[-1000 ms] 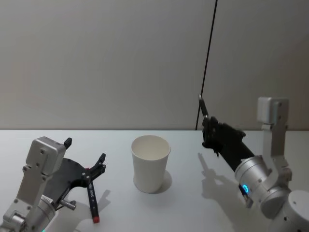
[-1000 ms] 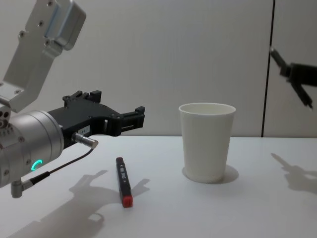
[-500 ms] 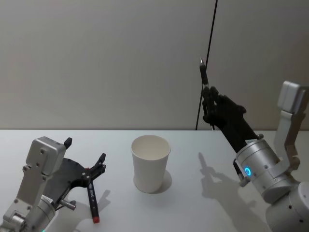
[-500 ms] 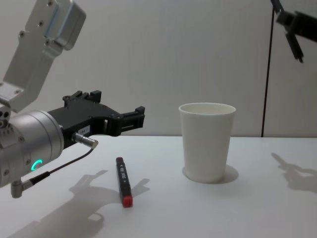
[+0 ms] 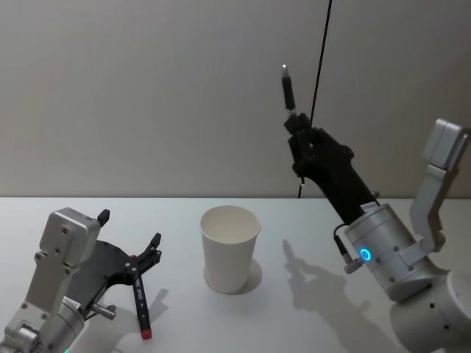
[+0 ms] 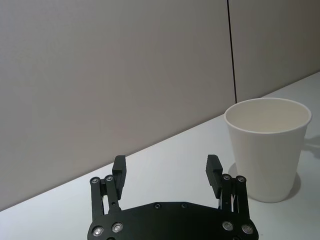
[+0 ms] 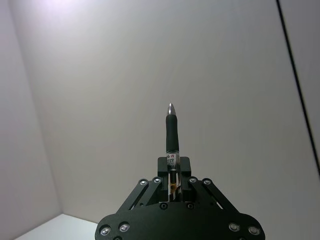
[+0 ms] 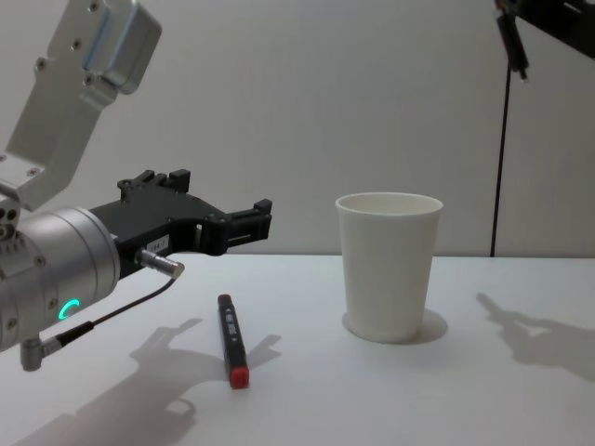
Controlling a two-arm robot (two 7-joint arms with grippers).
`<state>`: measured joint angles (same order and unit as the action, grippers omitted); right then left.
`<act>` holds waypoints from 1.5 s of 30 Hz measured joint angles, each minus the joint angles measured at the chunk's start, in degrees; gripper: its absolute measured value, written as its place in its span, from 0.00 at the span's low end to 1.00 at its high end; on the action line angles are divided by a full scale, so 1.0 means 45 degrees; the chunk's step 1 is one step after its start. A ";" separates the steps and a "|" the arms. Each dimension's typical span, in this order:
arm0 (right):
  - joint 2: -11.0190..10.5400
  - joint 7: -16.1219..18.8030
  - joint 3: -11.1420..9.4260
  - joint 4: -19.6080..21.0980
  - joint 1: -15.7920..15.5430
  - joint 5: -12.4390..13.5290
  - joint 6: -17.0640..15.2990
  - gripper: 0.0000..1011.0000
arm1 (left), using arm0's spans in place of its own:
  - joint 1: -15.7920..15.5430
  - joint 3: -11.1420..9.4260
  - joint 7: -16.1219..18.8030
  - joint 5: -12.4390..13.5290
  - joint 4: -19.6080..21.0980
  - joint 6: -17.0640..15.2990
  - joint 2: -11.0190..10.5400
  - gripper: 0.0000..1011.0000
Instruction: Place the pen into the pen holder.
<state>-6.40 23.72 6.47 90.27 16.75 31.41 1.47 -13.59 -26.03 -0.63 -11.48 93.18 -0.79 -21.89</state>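
**Pen (image 5: 287, 87) has swung left toward the paper cup (image 5: 229, 250)**

Your left gripper (image 5: 129, 228) idles spread by the marker (image 5: 140, 301). Farther on, your right gripper (image 5: 296, 126) clamps the pen upright; the cup stands below, to its left.

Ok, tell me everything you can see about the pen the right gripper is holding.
The pen is slim and dark, with a black rubbery-looking grip, a pointed silver tip and a clear barrel section bearing a small label. The right gripper is shut on that section, hiding its lower end. It stands nearly upright, tip up, high above the table, up and right of the white paper cup. Nothing else touches it.
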 joint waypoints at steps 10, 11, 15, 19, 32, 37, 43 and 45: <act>-0.0012 0.0781 0.0438 -0.0551 0.0087 0.0167 0.0662 0.13 | 0.0000 0.0001 0.0000 0.0001 0.0000 0.0000 0.0000 0.99; -0.0012 0.0868 0.0523 -0.0659 0.0099 0.0163 0.0776 0.13 | 0.0000 0.0001 0.0000 0.0000 0.0000 0.0000 0.0000 0.99; -0.0013 0.1016 0.0700 -0.0952 0.0146 0.0075 0.1086 0.13 | 0.0000 0.0001 0.0000 0.0001 0.0000 0.0000 0.0000 0.99; -0.0005 0.1130 0.0934 -0.1343 0.0233 -0.0143 0.1486 0.13 | -0.0001 0.0001 0.0000 0.0000 0.0000 0.0000 0.0000 0.99; 0.0109 0.1122 0.1514 -0.2667 0.0594 -0.0962 0.2678 0.13 | 0.0000 0.0001 0.0000 0.0000 0.0000 -0.0001 0.0000 0.99; 0.0163 0.1028 0.1696 -0.3193 0.0753 -0.1236 0.3063 0.13 | 0.0000 0.0000 0.0000 0.0001 0.0000 0.0000 0.0000 0.99; 0.0218 0.0882 0.1868 -0.3678 0.0897 -0.1479 0.3380 0.13 | 0.0000 0.0000 0.0001 0.0001 0.0000 0.0000 0.0000 0.99; 0.0236 0.0838 0.1921 -0.3848 0.0944 -0.1535 0.3458 0.13 | 0.0000 0.0001 0.0000 0.0000 0.0000 0.0000 0.0000 0.99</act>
<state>-5.34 27.49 15.11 72.96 21.00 24.50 17.04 -13.59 -26.02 -0.63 -11.48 93.18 -0.80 -21.89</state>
